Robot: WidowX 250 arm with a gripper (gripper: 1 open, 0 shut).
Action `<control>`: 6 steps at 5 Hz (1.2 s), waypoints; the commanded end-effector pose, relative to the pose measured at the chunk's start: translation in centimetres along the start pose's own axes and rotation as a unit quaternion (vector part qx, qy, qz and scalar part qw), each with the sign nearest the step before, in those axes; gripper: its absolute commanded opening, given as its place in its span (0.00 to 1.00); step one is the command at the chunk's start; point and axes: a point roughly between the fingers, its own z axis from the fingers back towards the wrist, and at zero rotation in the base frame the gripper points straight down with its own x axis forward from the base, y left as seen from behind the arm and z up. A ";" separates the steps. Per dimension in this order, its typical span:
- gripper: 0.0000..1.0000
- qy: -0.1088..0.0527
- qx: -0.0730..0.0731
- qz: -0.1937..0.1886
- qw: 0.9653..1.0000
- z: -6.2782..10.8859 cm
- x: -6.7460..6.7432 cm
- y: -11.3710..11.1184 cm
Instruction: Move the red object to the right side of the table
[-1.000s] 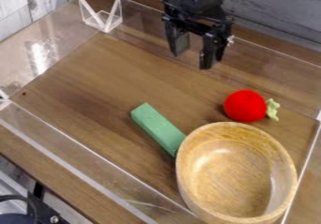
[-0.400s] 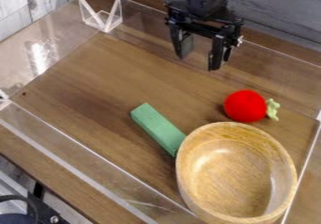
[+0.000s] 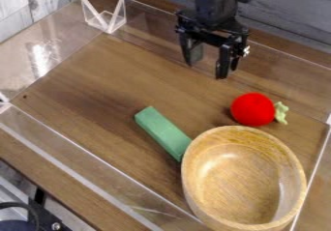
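The red object [image 3: 254, 108] is a small round toy fruit with a green leafy stem on its right side. It rests on the brown wood-grain table [image 3: 104, 85], just above the rim of the wooden bowl. My gripper [image 3: 211, 65] hangs up and to the left of it, pointing down, apart from the fruit. Its dark fingers [image 3: 226, 63] stand open with nothing between them.
A round light wooden bowl [image 3: 245, 179] fills the lower right. A flat green block [image 3: 163, 131] lies against the bowl's left edge. Low clear acrylic walls [image 3: 77, 182] border the table, and a clear stand [image 3: 104, 14] sits at the upper left.
The gripper has shifted slightly right and down toward the red fruit, staying open. The fruit, block and bowl have not moved.
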 end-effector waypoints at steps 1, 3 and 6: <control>1.00 -0.033 0.004 -0.005 0.999 1.3 1.4 0.2; 1.00 -0.022 0.005 0.007 1.000 3.8 1.6 1.4; 1.00 0.005 -0.012 0.028 1.000 3.2 0.2 0.6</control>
